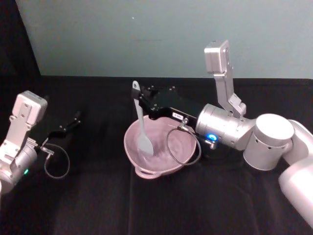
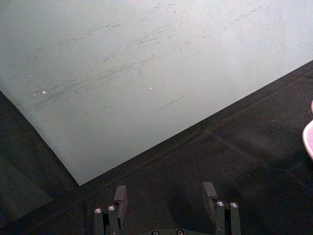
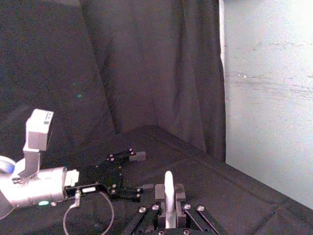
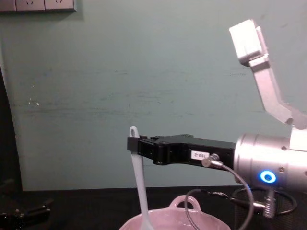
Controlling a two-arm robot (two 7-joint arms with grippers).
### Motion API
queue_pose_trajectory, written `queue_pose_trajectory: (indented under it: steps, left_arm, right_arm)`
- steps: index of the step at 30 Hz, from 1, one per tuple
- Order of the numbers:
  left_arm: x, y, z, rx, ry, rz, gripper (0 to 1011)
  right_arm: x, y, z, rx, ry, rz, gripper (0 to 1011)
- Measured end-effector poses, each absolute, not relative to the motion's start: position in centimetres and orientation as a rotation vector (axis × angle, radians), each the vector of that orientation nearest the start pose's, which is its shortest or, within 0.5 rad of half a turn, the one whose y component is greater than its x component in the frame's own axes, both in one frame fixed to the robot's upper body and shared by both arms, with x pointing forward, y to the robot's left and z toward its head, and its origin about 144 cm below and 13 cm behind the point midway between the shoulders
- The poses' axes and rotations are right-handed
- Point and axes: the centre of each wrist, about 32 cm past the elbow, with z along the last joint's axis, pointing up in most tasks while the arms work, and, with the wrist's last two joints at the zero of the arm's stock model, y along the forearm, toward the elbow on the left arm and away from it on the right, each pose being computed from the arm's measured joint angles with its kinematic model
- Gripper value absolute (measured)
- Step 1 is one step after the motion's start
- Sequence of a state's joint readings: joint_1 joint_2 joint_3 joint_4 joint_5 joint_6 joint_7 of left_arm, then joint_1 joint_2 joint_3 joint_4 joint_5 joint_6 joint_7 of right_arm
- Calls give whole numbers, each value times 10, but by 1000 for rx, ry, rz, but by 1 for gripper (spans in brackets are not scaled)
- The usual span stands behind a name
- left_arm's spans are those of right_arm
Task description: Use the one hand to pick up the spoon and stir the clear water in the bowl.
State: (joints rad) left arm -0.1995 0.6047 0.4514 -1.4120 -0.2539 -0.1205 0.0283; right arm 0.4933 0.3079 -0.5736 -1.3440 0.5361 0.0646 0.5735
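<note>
The spoon (image 1: 141, 125) is pinched near its top by the right gripper (image 1: 141, 104), paddle down in the bowl (image 1: 127, 144); the left gripper (image 2: 166, 195) is parked, spread.

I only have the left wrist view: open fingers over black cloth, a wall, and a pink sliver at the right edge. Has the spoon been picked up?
Observer: Yes. The right gripper is shut on the spoon just below the hole in its handle, holding it nearly upright.
Reviewer: Is the spoon's head in anything?
Observer: Its paddle head is down inside the pink bowl, which is the pink sliver you see.
Reviewer: Where does the left arm sit relative to that?
Observer: The left gripper is low at the table's left side, well apart from the bowl and holding nothing.
</note>
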Motion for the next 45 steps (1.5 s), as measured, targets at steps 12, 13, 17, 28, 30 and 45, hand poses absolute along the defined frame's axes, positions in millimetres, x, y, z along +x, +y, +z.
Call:
queue_pose_trajectory:
  steps: [12,13,17,28,30,45]
  left_arm:
    - [489,310,1140,304,-285,1248,1011]
    - [489,310,1140,304,-285,1248,1011]
    - [489,310,1140,305,-285,1248,1011]
    - [489,310,1140,304,-285,1248,1011]
    - [489,310,1140,304,-285,1248,1011]
    - [489,310,1140,305,-285,1248,1011]
  right_arm:
    - [583,-177,1209,23,20,-595,120]
    - [585,-181,1209,24,17,-612,120]
    - [588,-193,1209,25,10,-656,121]
    - [573,-225,1212,23,2,-716,120]
    - [569,-227,1213,24,5,-714,121]
    - [545,-209,1207,42,45,-619,120]
